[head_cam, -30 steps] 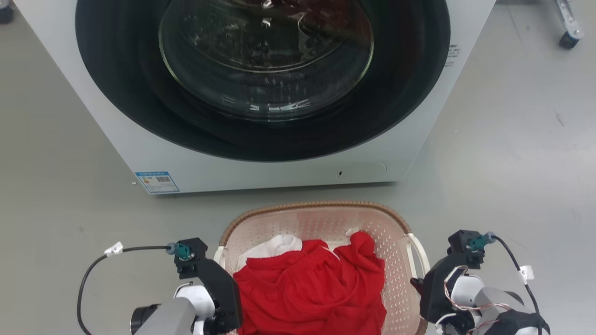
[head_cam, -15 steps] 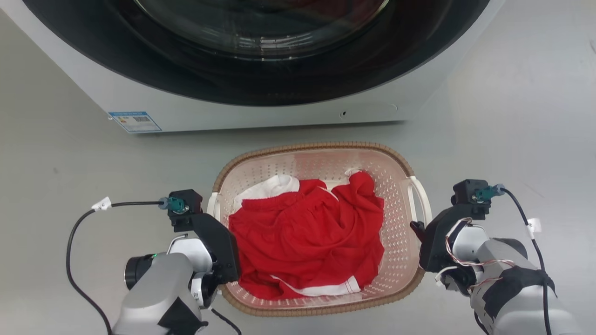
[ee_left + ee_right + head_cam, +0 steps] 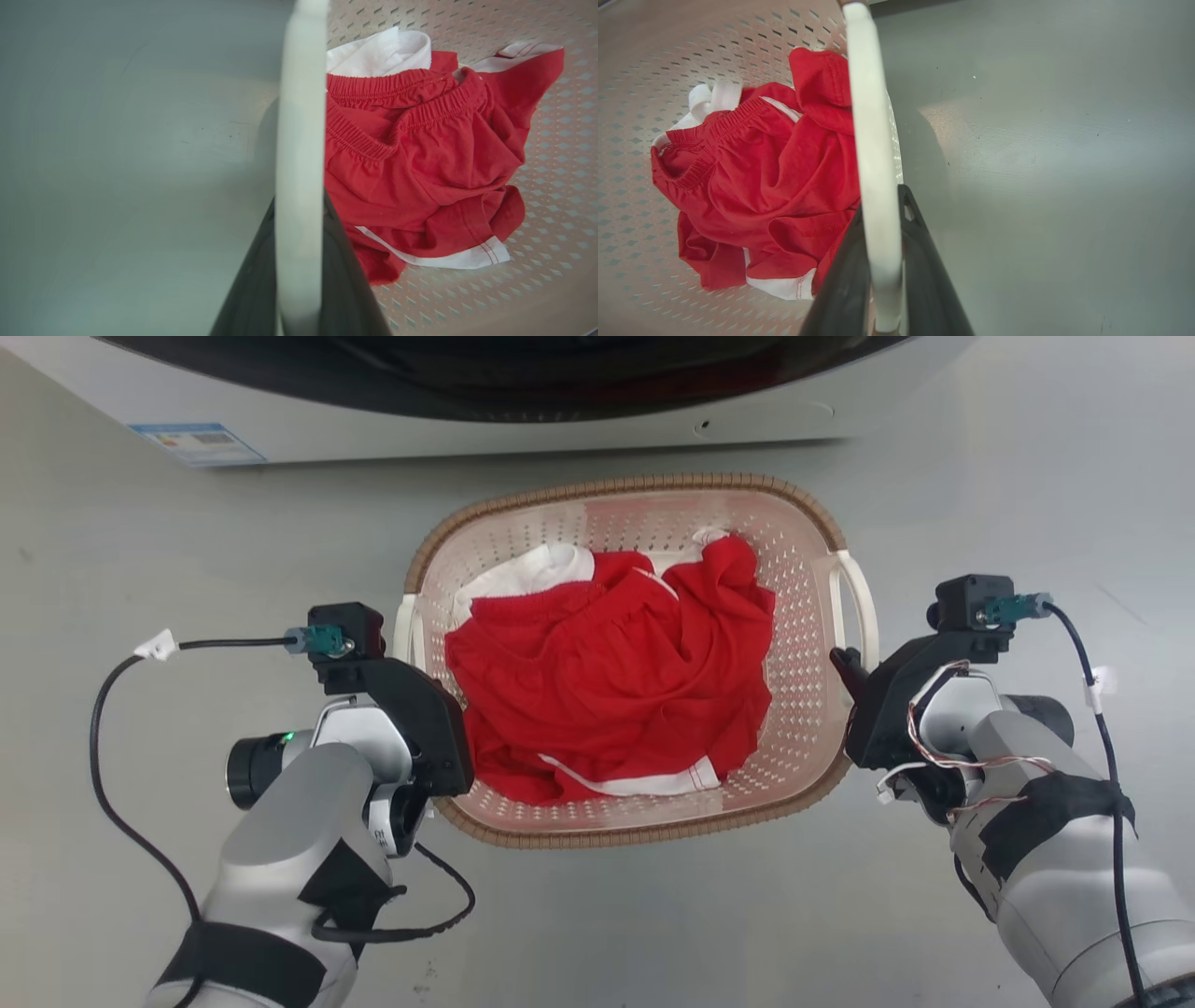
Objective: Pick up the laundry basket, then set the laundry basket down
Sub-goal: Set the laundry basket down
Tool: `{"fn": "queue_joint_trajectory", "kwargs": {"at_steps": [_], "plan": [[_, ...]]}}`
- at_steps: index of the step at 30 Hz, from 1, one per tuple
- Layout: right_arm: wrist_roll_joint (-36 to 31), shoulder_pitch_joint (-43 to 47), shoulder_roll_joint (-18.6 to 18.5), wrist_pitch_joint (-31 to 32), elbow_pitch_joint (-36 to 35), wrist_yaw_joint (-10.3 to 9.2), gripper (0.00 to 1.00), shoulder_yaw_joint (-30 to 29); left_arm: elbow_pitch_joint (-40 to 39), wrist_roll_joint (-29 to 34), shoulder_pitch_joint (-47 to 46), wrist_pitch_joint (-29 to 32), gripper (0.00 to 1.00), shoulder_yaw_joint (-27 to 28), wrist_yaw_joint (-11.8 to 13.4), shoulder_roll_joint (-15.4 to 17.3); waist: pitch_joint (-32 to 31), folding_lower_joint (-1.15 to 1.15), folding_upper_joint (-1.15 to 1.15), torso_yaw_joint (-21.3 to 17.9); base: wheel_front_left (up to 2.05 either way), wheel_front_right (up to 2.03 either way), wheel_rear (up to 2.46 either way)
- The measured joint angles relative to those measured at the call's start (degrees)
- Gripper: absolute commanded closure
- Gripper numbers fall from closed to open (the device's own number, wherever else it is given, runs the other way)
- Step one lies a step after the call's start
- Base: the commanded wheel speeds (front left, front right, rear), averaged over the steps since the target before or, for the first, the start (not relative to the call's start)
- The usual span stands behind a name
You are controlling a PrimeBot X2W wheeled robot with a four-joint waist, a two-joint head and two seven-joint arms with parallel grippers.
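The laundry basket [image 3: 803, 616], pale pink with a brown woven-look rim, lies in the middle of the head view, just in front of the washer. Red clothes [image 3: 607, 663] and a white garment [image 3: 523, 569] lie inside it. My left gripper [image 3: 415, 695] is shut on the basket's white left handle [image 3: 301, 116], which runs up between its dark fingers [image 3: 341, 261]. On the other side, my right gripper [image 3: 854, 677] is shut on the white right handle [image 3: 868, 93]. Whether the basket rests on the floor I cannot tell.
The white washer [image 3: 560, 425] with its dark round door stands close behind the basket, along the top of the head view. Grey floor [image 3: 1027, 476] spreads to both sides and in front. Black cables [image 3: 112, 747] loop off both wrists.
The head camera has tipped downward, so washer, basket and arms all slid up the picture together. Both grippers keep their hold on the handles.
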Motion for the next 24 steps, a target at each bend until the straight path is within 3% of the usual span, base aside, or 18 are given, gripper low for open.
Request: {"fn": "queue_joint_trajectory", "kwargs": {"at_steps": [14, 24], "plan": [[0.01, -4.43, -0.23, -2.96, -0.03, -0.23, 1.0, -0.51, 1.04, 0.25, -4.77, -4.08, 1.0, 0.81, -0.05, 0.0, 10.2, 0.0, 0.0, -0.55, 0.0, 0.0, 0.0], [0.0, -4.91, -0.12, -4.76, 1.05, -0.13, 1.0, -0.47, 2.44, 0.45, -5.54, -6.19, 1.0, 0.69, -0.6, -0.38, 12.11, -0.01, -0.01, -0.74, 0.0, 0.0, 0.0]]}}
